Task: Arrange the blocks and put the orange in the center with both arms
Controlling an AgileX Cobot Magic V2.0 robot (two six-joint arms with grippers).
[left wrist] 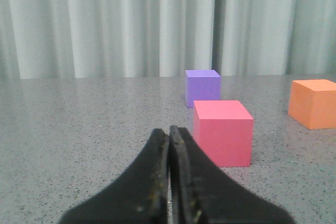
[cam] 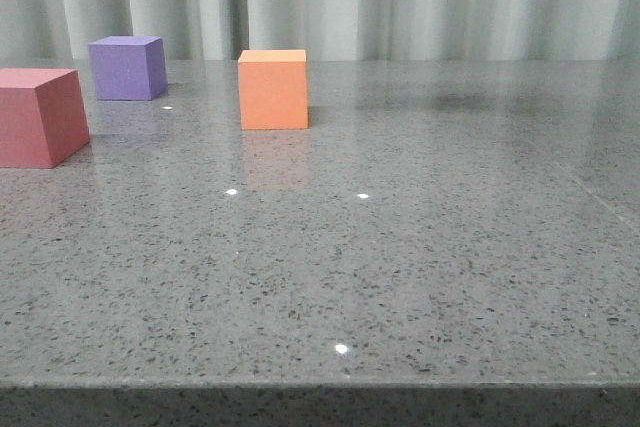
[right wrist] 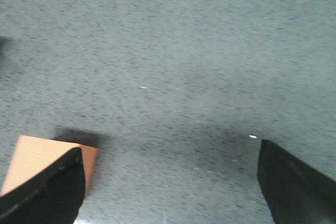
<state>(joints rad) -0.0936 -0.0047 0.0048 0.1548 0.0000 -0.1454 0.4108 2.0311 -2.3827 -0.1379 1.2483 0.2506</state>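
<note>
Three cubes stand on the grey speckled table. The orange cube [cam: 273, 88] is at mid-left, the purple cube [cam: 127, 67] farther back and left, the pink-red cube [cam: 38, 116] at the left edge. Neither gripper shows in the front view. In the left wrist view my left gripper [left wrist: 170, 132] is shut and empty, low over the table, short of the pink-red cube [left wrist: 223, 131], with the purple cube [left wrist: 202, 87] behind it and the orange cube [left wrist: 314, 103] off to the side. My right gripper [right wrist: 170, 174] is open above bare table; the orange cube [right wrist: 44, 161] lies partly behind one finger [right wrist: 50, 192].
A pale pleated curtain [cam: 400, 2] hangs behind the table's far edge. The table's front edge [cam: 320, 385] runs across the bottom of the front view. Small bright light reflections [cam: 341, 349] dot the tabletop.
</note>
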